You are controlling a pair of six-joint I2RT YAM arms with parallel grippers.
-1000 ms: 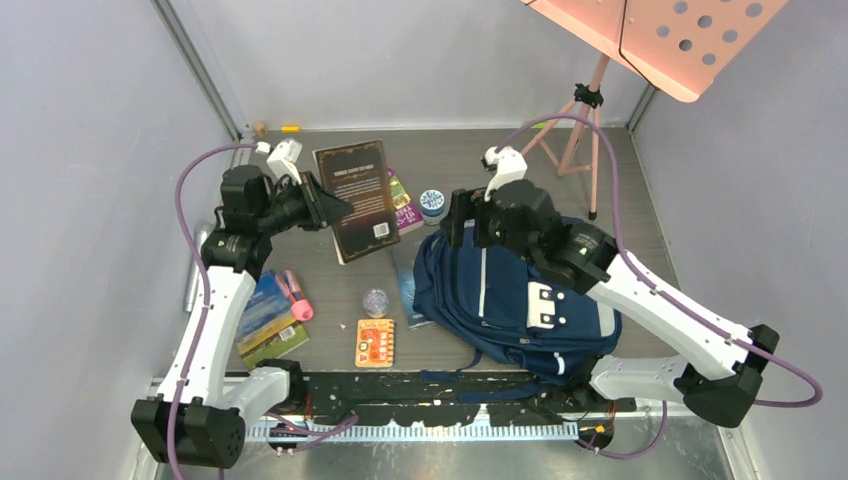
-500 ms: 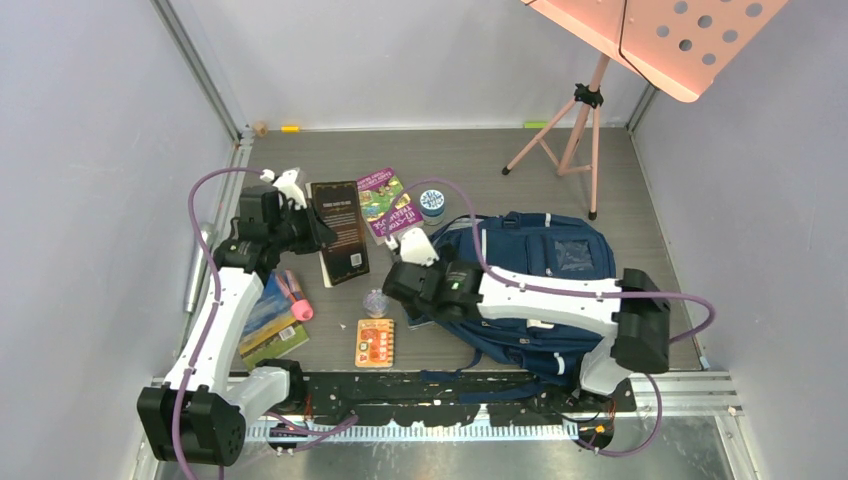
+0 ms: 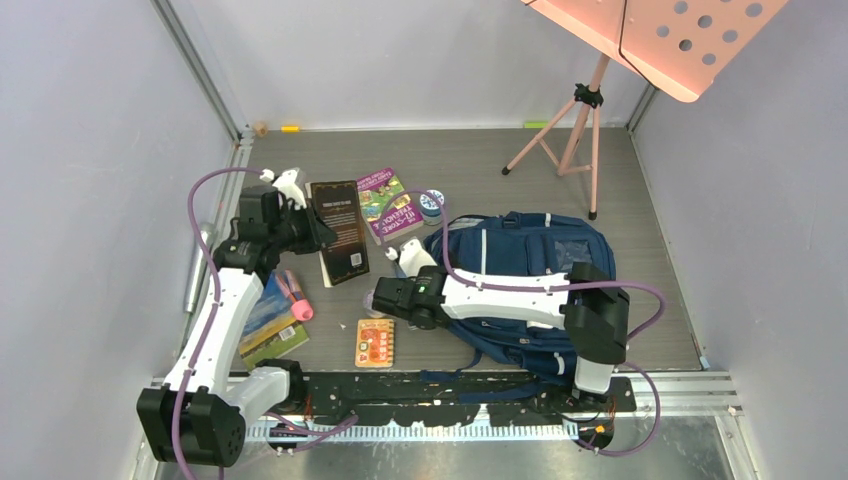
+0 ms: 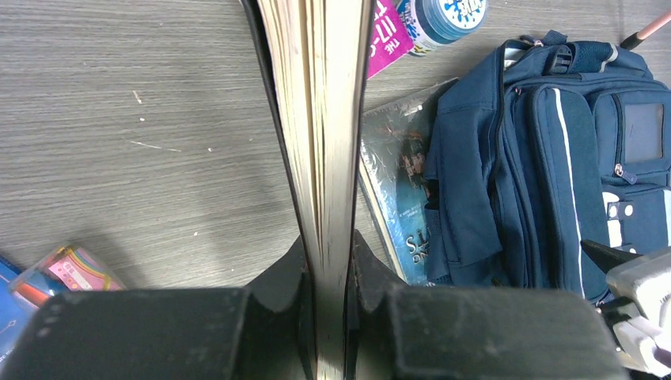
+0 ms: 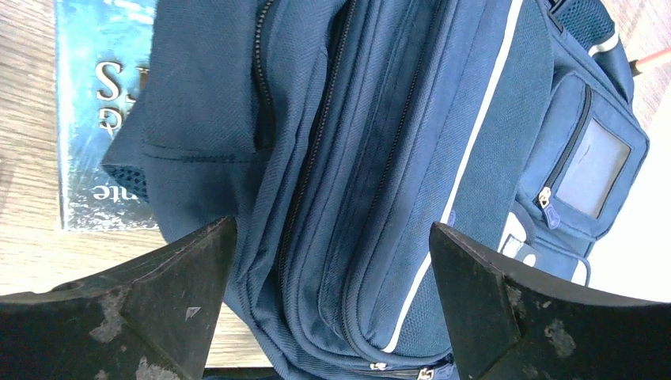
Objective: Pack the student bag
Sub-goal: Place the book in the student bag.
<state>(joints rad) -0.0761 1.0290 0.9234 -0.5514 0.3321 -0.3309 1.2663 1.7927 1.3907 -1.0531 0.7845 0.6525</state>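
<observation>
Near student bag (image 5: 411, 158), right fingers (image 5: 158, 317) wide apart, left fingers (image 4: 278, 283) clamping book (image 4: 316, 119)

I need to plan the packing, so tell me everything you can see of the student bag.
The student bag is a navy fabric backpack with pale stripes, zip pockets and a window pocket. It lies flat, front up, on the table right of centre. Its left edge overlaps a teal book. The right arm reaches across it, the open right gripper hovering at that edge.

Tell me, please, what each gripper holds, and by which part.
The left gripper pinches the dark-covered paperback book at one long edge; the right gripper, open over the navy blue fabric backpack, holds nothing.
</observation>
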